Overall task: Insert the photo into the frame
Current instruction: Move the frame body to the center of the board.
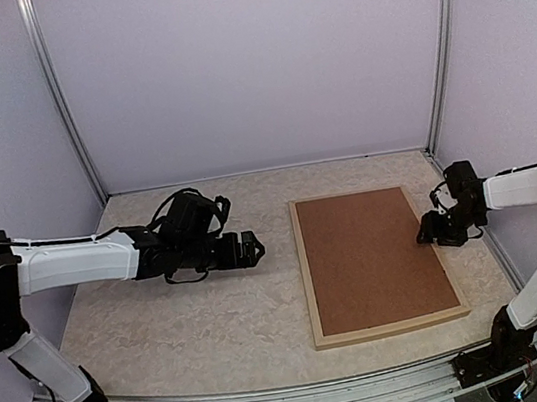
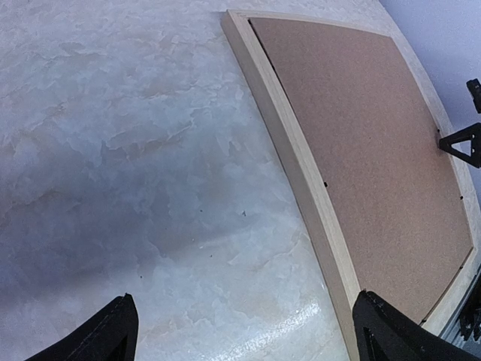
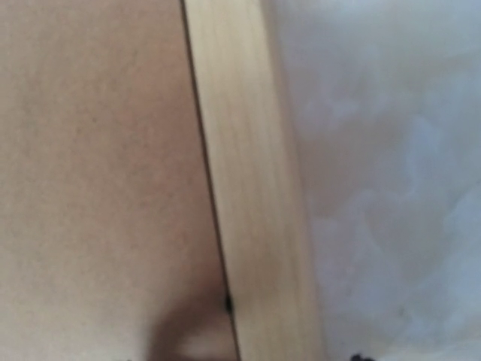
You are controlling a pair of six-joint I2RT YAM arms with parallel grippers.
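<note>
Wide open and empty, the left jaws hang left of the thin pale wooden frame (image 1: 306, 276), flat on the marbled desk (image 1: 196, 323), brown hardboard sheet (image 1: 368, 257) inside; the right jaws sit at its right rail, grip unclear.

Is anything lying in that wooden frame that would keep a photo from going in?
Yes. A brown backing board fills the whole opening of the frame, lying flat inside its pale wood rim, so it sits where a photo would go. The photo itself shows in no view.
</note>
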